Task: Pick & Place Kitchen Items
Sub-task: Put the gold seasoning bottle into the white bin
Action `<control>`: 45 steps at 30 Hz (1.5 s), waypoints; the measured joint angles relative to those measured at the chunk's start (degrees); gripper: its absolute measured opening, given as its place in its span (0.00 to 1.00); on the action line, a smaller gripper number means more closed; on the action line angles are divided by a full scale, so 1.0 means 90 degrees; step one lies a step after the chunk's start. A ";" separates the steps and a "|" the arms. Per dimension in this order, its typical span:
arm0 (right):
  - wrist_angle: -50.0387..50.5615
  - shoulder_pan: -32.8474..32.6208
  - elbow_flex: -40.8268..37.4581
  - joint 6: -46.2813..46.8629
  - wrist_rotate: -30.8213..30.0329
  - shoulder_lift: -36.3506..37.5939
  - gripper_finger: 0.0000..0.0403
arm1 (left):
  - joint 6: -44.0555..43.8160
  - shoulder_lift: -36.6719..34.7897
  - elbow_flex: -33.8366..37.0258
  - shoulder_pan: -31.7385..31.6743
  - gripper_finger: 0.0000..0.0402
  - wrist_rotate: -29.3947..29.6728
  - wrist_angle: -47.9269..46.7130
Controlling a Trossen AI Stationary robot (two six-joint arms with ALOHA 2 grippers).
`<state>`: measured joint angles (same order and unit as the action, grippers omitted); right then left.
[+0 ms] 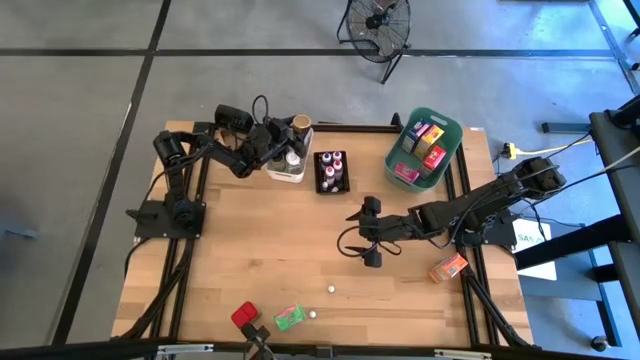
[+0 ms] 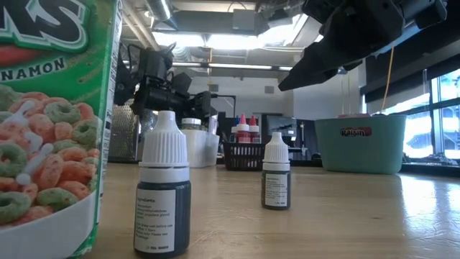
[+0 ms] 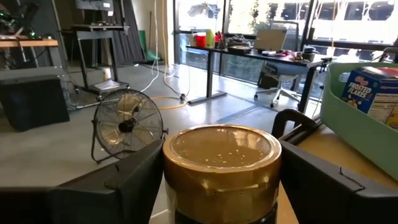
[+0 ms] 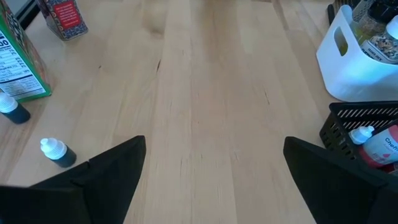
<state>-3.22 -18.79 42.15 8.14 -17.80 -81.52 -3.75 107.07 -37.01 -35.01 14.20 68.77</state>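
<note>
Two small white-capped dropper bottles, one [image 1: 331,288] closer to the right hand than the other [image 1: 312,313], stand upright on the wooden tabletop [image 1: 260,240], to the left of the right hand [image 1: 369,231], which hovers wide open and empty above the bare middle. That hand looks nearer to them than the left; a straight reach forward and down would likely pass to the right of the near bottle, its long axis vertical. Beside them lie a green cereal packet [image 1: 289,318] and a red-labelled box [image 1: 245,316]. An orange packet [image 1: 448,267] lies behind the right hand, beside its arm. Farther off, the left hand [image 3: 217,180] has its fingers spread on either side of a gold-lidded jar [image 3: 221,163] held up over the white bin [image 1: 287,165]. Beside that bin, a black bin [image 1: 332,172] holds red-capped bottles, and farthest, the teal bin [image 1: 424,150] holds small boxes.
</note>
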 joint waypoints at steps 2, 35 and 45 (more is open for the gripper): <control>-0.0002 0.0000 0.0000 0.0000 -0.0002 0.0000 0.95 | 0.0000 0.0000 0.0000 -0.0002 0.72 0.0002 0.0000; -0.0002 0.0002 0.0000 -0.0002 -0.0017 0.0000 0.95 | 0.0031 0.0000 0.0002 -0.0128 0.73 -0.0210 -0.0263; -0.0002 0.0002 0.0000 -0.0002 -0.0013 0.0000 0.95 | 0.0216 -0.0002 0.0002 -0.0128 0.79 -0.0544 -0.0277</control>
<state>-3.25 -18.76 42.15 8.12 -17.92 -81.52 -1.80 107.04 -36.99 -36.16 9.30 66.28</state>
